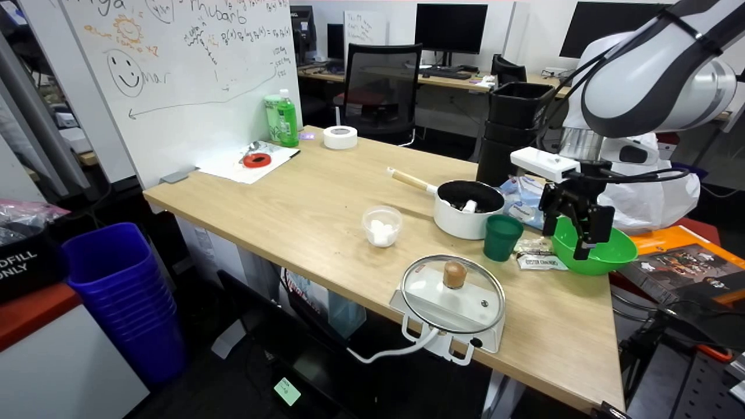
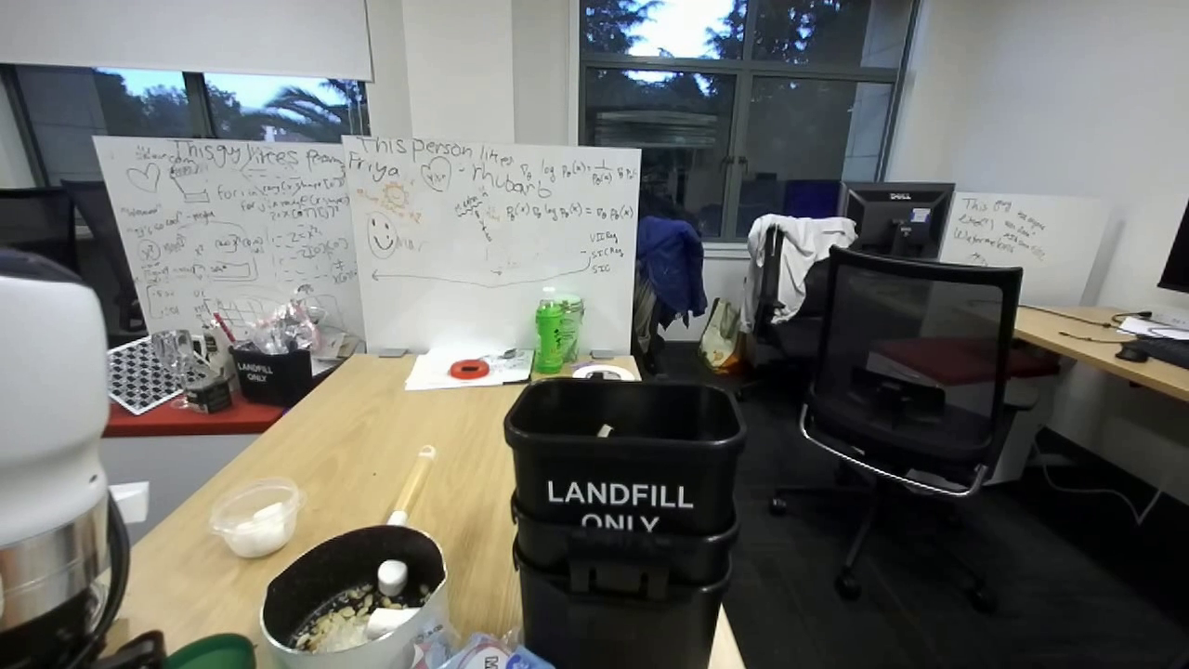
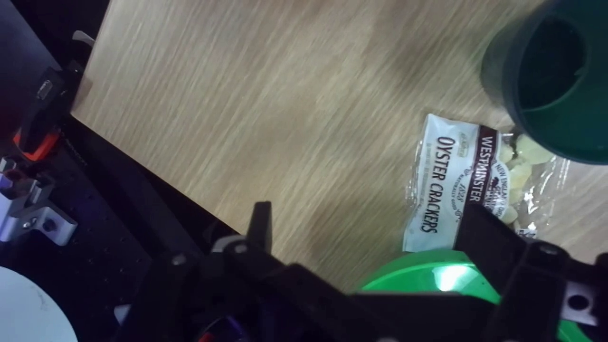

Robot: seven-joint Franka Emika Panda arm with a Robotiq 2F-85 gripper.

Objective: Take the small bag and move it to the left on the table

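Observation:
The small bag (image 1: 541, 261) of oyster crackers lies flat on the light wood table (image 1: 302, 180), between the dark green cup (image 1: 502, 238) and the bright green bowl (image 1: 608, 259). In the wrist view the bag (image 3: 441, 185) shows its white and brown label and clear end; the cup and one finger cover parts of it. My gripper (image 1: 564, 241) is above the bowl, beside the bag. In the wrist view the gripper (image 3: 368, 209) is open, its fingers wide apart with nothing held. One finger overlaps the bag's edge in that view; contact cannot be told. The bag is out of view in an exterior view.
A white pot (image 1: 460, 224) with a wooden handle, a blue-white packet (image 1: 524, 201) and stacked black bins (image 1: 515, 110) stand behind the cup. A glass lid (image 1: 428, 291) rests on a white hot plate near the front edge. A clear tub (image 1: 381, 227) stands left of the pot.

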